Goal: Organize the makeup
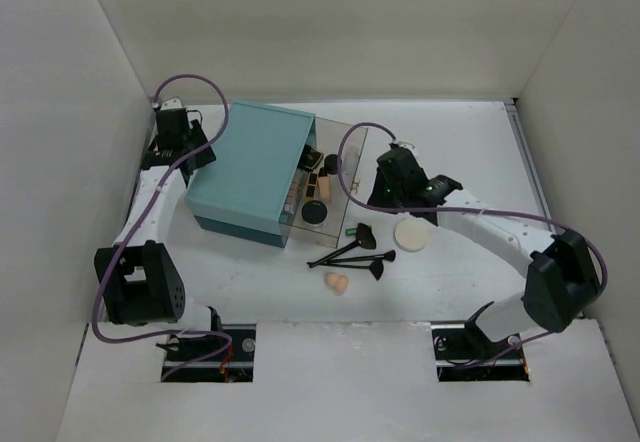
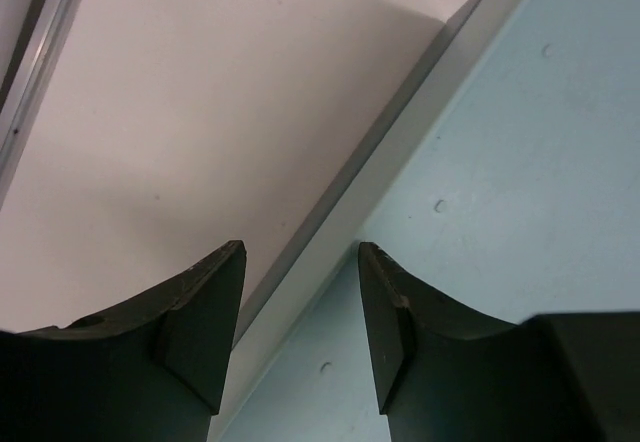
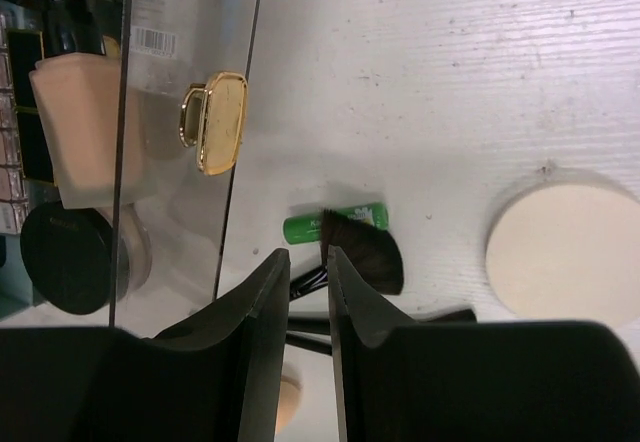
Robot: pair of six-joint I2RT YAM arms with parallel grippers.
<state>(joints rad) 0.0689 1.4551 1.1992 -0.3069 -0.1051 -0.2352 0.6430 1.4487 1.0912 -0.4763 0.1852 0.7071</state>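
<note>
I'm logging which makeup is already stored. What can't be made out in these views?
Top view: items in the clear drawer are too small to identify; its inner end is hidden by the teal box.
Right wrist view: the brush handle runs behind the right gripper; the palette is cut off by the left edge.
Left wrist view: only the teal box and table show; no makeup.
</note>
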